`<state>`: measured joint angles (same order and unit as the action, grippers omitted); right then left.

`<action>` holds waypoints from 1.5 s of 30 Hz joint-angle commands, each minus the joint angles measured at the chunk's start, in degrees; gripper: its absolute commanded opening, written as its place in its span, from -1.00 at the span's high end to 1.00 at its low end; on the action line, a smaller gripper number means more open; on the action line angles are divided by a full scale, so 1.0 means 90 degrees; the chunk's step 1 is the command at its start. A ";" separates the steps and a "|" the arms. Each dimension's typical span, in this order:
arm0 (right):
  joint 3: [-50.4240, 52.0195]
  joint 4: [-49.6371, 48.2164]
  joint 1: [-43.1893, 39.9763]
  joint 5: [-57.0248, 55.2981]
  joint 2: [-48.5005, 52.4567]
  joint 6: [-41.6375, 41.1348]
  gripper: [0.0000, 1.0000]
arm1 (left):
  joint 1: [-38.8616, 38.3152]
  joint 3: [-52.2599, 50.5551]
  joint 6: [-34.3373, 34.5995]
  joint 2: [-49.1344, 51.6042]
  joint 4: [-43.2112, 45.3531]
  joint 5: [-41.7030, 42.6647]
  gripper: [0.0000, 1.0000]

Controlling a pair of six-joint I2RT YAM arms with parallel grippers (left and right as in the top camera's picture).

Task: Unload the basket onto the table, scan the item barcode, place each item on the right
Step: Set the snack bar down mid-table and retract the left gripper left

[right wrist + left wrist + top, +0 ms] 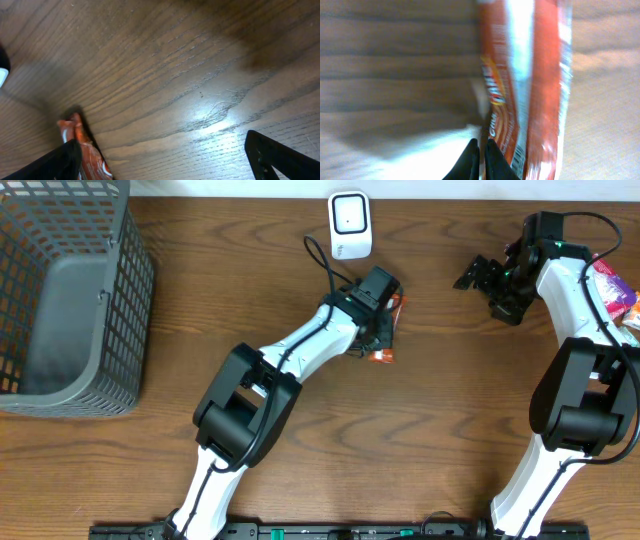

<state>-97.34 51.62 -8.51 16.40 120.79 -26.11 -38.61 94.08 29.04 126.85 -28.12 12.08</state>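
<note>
Wooden table (200, 260) is seen. Below the scanner (350, 225), a light, slippery snack packet (540, 75) is edge-clamped by the left end effector (481, 146).

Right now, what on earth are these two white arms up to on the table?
The left claw looks pinched shut on the edge of an orange snack packet, close to a small white scanner, and it seems to be putting the packet down on the table. The right claw hangs wide open off to the right, holding nothing. A grey basket sits at the far left.
</note>
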 commanded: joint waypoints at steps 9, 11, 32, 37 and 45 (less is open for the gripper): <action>0.0002 0.0005 -0.0002 -0.0051 -0.0180 0.0000 -0.99 | 0.0143 -0.0034 -0.0546 -0.0461 -0.0223 -0.0279 0.85; 0.0002 0.0005 -0.0002 -0.0051 -0.0180 0.0000 -0.99 | 0.0284 -0.0034 -0.0724 -0.0597 -0.0321 -0.0299 0.85; 0.0002 0.0005 -0.0002 -0.0051 -0.0180 0.0000 -0.98 | 0.2140 -0.0036 -0.1270 -0.1982 -0.1965 -0.2783 -0.68; 0.0002 0.0005 -0.0002 -0.0051 -0.0180 0.0000 -0.99 | 0.2822 -0.0036 -0.1268 -0.1979 -0.2217 -0.2798 -0.95; 0.0002 0.0005 -0.0002 -0.0051 -0.0180 0.0000 -0.99 | 0.3764 -0.0036 -0.1243 -0.1979 -0.2470 -0.2727 -0.98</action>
<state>-97.34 51.62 -8.51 16.40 120.79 -26.11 -6.46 94.08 17.96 109.32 -49.98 -11.57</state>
